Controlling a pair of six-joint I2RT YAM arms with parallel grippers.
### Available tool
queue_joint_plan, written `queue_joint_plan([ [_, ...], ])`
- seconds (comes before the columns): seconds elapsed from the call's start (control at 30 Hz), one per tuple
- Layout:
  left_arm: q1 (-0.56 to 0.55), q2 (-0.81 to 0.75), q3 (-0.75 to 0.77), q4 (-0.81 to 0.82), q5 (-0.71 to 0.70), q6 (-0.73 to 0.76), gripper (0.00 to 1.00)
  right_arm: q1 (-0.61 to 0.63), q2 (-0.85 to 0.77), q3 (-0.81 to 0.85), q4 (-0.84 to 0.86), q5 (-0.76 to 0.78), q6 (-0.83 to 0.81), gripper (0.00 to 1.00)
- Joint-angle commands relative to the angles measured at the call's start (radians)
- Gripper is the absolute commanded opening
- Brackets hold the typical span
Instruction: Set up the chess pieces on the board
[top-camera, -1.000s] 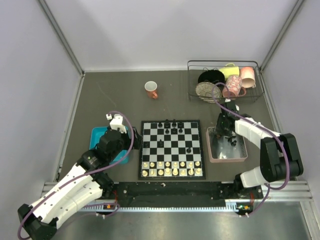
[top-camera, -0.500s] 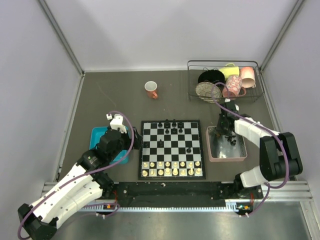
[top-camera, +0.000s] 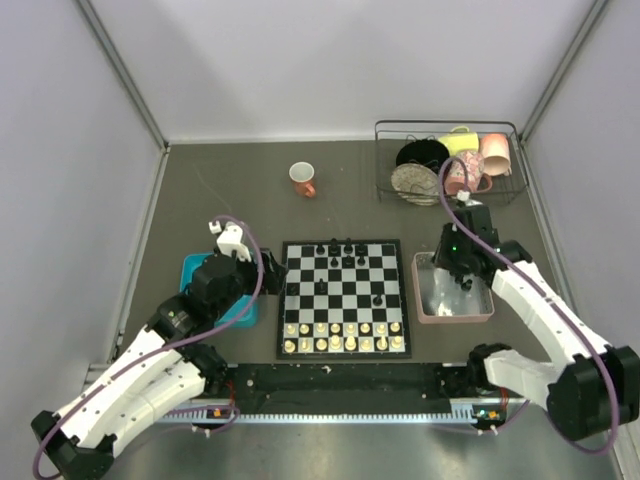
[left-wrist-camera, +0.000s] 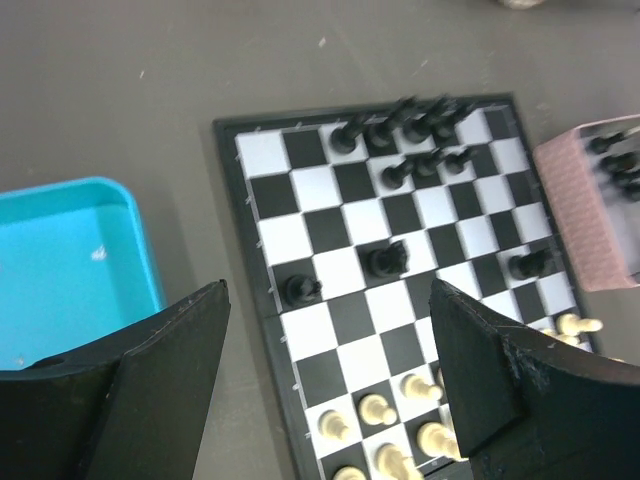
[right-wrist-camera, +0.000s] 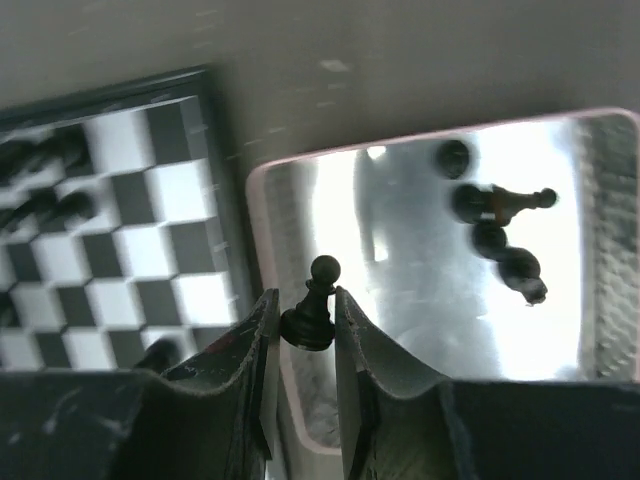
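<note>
The board (top-camera: 344, 299) lies at the table's middle, with several black chess pieces (top-camera: 340, 250) on its far rows and three (top-camera: 378, 299) further in. It also shows in the left wrist view (left-wrist-camera: 330, 255). My right gripper (right-wrist-camera: 305, 310) is shut on a black pawn (right-wrist-camera: 311, 318) and holds it above the left rim of the pink tray (right-wrist-camera: 262, 230). Several black pieces (right-wrist-camera: 495, 235) lie in that tray. My left gripper (left-wrist-camera: 330, 360) is open and empty above the board's left edge.
Cream-white pieces (top-camera: 345, 337) fill the board's near rows. A teal tray (top-camera: 194, 270) lies left of the board under my left arm. An orange cup (top-camera: 302, 179) stands at the back. A wire rack (top-camera: 450, 165) with cups and plates stands at the back right.
My right arm has swung outward and risen over the pink tray. My left arm has shifted slightly.
</note>
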Motion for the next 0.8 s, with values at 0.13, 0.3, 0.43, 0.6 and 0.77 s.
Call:
queue_joint_plan([
  [0.13, -0.003, 0.065, 0.247, 0.053, 0.276, -0.018, 0.83, 0.474, -0.054, 0.210, 0.061, -0.022, -0.212, 0.02],
  [0.3, -0.001, 0.097, 0.346, 0.055, 0.421, -0.030, 0.81, 0.736, -0.042, 0.239, 0.128, 0.044, -0.295, 0.02],
  [0.43, -0.001, 0.107, 0.349, 0.070, 0.544, -0.070, 0.77, 0.858, -0.056, 0.251, 0.177, 0.070, -0.331, 0.03],
  [0.6, 0.000, 0.093, 0.269, 0.183, 0.697, -0.167, 0.72, 0.942, -0.103, 0.262, 0.199, 0.020, -0.371, 0.06],
  [0.77, -0.001, 0.091, 0.228, 0.248, 0.794, -0.234, 0.71, 0.963, -0.162, 0.268, 0.211, -0.098, -0.385, 0.08],
])
